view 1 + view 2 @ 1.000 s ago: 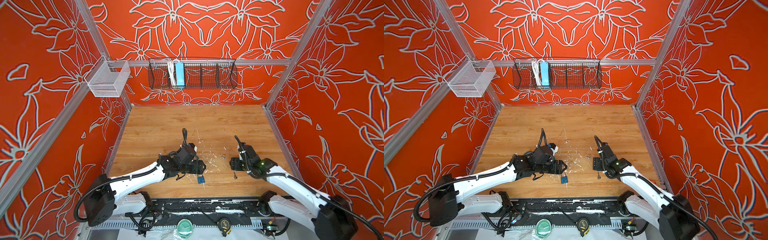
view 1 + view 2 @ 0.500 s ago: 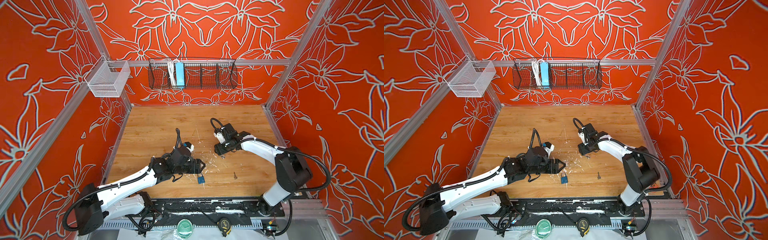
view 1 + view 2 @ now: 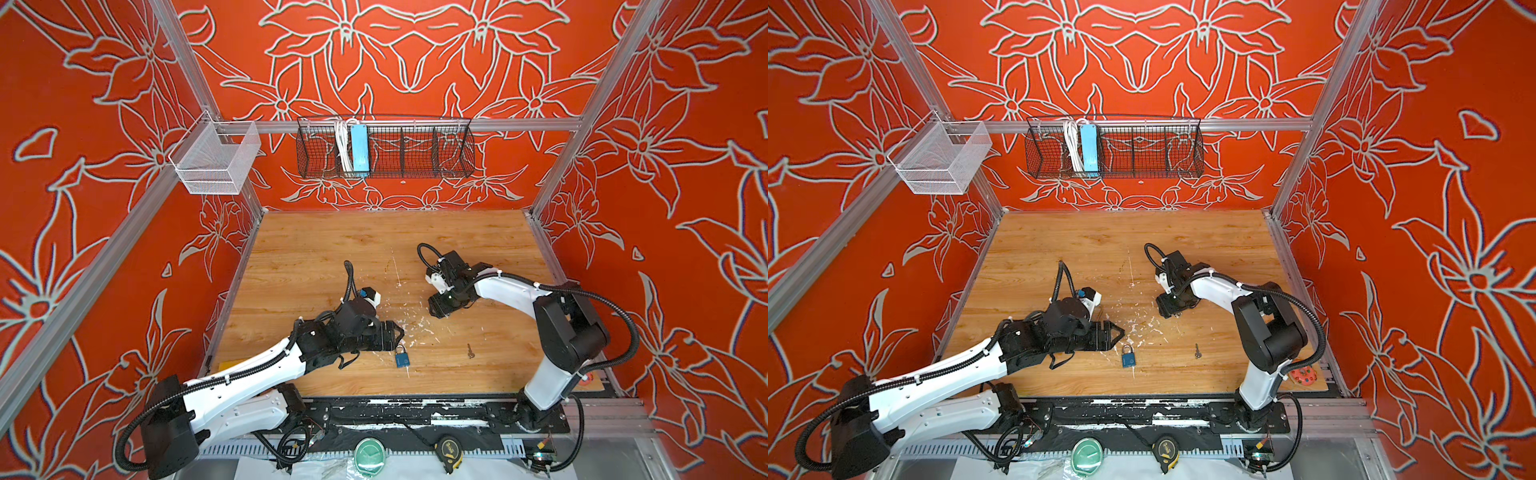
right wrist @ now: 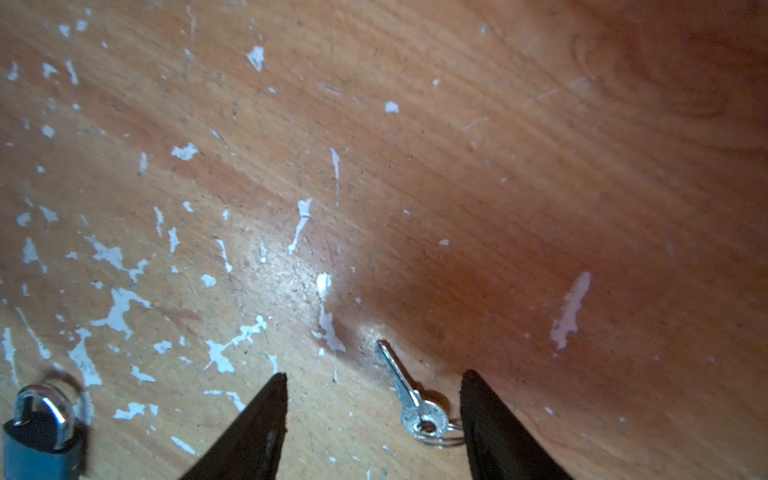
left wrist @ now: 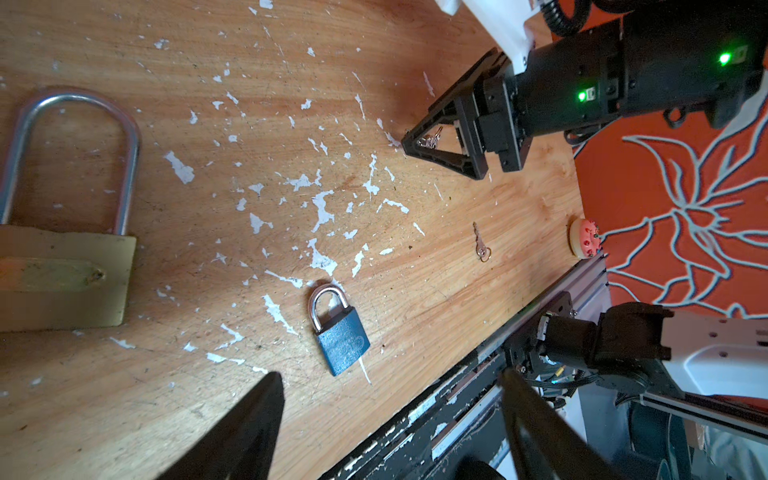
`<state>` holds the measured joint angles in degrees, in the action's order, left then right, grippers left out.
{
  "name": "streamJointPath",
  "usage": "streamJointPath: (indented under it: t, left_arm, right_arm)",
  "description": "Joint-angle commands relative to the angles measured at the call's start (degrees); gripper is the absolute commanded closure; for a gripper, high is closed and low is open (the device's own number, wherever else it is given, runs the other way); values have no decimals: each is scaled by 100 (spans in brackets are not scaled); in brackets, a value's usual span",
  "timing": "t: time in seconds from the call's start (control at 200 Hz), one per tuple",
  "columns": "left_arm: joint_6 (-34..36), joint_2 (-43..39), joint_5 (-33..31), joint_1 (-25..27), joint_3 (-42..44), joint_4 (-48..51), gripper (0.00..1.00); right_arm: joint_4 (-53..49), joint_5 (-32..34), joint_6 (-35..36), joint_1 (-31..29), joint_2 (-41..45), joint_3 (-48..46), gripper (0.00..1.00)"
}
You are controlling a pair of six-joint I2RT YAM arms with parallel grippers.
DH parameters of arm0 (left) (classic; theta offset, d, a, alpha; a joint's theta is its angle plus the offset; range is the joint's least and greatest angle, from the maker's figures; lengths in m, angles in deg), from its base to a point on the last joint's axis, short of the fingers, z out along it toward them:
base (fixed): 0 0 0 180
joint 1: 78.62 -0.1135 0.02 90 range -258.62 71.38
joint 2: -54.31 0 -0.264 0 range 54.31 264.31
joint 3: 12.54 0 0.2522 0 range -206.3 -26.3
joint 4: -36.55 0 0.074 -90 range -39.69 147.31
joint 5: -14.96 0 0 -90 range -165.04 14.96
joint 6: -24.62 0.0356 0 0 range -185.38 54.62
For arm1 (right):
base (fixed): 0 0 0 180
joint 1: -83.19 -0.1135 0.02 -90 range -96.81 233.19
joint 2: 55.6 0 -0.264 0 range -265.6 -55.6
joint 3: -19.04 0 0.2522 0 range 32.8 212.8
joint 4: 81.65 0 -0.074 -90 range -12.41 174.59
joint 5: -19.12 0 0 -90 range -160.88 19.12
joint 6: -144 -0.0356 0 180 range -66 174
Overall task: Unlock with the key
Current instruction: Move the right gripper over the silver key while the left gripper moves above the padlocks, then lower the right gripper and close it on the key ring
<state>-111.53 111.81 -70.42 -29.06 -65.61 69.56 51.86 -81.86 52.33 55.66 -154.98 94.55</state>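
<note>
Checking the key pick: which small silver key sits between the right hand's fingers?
The small silver key farther back on the wooden table; the other silver key lies alone nearer its front edge.

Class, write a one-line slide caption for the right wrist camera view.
Open right gripper poised around a small silver key on the scuffed wooden table, blue padlock lying nearby.

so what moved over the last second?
The right gripper swung from beside the front key out toward the middle of the table. It now straddles the other key, open, nothing held. The left gripper hardly moved and is open beside the blue padlock. The blue padlock and front key lie where they were.
</note>
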Motion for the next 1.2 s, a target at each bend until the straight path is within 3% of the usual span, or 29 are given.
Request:
streamJointPath:
  t: [0.0, 0.53, 0.871, 1.011, 1.196]
  left_arm:
    - [-17, -50, -102, 28, 79, 97, 18]
    - [-61, 42, -149, 27, 46, 124, 18]
    - [-61, 216, -129, 27, -16, 115, 18]
    - [-61, 253, -124, 29, -55, 119, 18]
    - [-61, 262, -120, 27, -45, 141, 18]
  right_arm:
    - [-240, 170, 57, 37, -65, 4, 33]
    - [-634, 132, -133, 47, 126, -84, 34]
    - [-722, 58, -272, 40, 267, -225, 48]
    - [-717, -16, -274, 37, 244, -182, 61]
    - [-779, 150, -239, 39, 267, -133, 57]
